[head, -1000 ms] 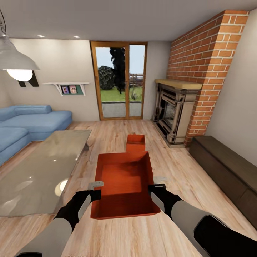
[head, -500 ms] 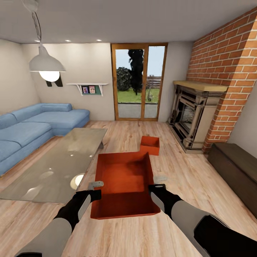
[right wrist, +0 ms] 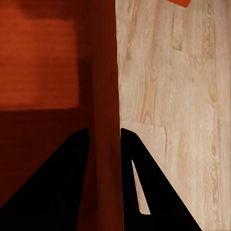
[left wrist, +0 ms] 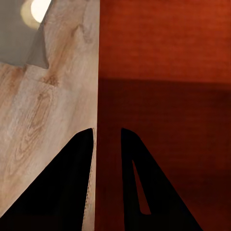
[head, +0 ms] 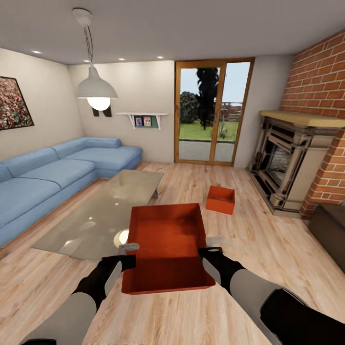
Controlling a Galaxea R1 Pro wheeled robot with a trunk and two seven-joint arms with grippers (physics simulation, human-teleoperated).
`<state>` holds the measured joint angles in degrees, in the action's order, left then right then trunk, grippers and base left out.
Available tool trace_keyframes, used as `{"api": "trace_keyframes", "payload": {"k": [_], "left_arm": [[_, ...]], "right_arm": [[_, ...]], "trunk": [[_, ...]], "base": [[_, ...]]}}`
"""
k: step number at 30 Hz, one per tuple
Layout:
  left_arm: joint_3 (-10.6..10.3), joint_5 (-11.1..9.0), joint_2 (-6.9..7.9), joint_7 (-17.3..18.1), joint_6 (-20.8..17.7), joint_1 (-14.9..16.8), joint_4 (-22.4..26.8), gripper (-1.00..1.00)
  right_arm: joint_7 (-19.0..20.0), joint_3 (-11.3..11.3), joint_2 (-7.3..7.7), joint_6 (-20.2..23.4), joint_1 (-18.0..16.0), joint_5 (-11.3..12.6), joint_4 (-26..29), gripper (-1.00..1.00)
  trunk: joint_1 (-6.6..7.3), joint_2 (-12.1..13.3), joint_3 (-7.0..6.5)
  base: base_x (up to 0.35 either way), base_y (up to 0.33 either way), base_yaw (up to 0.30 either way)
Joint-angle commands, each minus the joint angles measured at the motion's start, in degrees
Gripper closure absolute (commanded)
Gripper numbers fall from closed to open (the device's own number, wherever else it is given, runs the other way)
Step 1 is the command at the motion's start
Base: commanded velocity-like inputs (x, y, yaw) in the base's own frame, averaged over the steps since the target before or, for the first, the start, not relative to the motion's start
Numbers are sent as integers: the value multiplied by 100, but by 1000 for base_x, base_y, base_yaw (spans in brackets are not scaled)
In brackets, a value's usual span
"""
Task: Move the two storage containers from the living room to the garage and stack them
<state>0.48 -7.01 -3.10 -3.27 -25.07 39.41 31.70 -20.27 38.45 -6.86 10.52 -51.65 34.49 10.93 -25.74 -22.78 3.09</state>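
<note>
I hold one orange-red storage container (head: 165, 244) level in front of me, above the wood-plank living room floor. My left gripper (head: 128, 254) is shut on its left wall, which runs between the dark fingers (left wrist: 72, 183) in the left wrist view. My right gripper (head: 209, 248) is shut on the right wall (right wrist: 105, 144), clamped between its fingers. The second storage container (head: 221, 199) sits on the planks farther ahead, near the fireplace; a corner of it (right wrist: 179, 2) also shows in the right wrist view.
A glass coffee table (head: 103, 211) lies ahead on the left, partly under the held bin. A blue sofa (head: 52, 175) lines the left wall. The brick fireplace (head: 292, 163) and a dark low cabinet (head: 330, 235) stand at the right. Glass doors (head: 211, 115) are at the far wall.
The whole view has swung to the left: fireplace, doors and floor bin slid rightward in the picture, and more sofa came in. The held container and both grippers keep their place.
</note>
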Motion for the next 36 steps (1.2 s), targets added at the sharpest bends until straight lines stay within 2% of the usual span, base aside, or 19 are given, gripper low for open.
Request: {"api": "trace_keyframes", "payload": {"k": [1,36], "left_arm": [[46,104,-6,-301,-42,6,3,100],[40,104,-6,-297,-42,6,3,100]], "right_arm": [[25,119,-17,29,-3,40,41,100],[24,118,-17,29,-3,40,41,100]], "trunk": [[-4,-14,10],[-4,-14,-108]], "base": [[0,0,300],[0,0,300]]}}
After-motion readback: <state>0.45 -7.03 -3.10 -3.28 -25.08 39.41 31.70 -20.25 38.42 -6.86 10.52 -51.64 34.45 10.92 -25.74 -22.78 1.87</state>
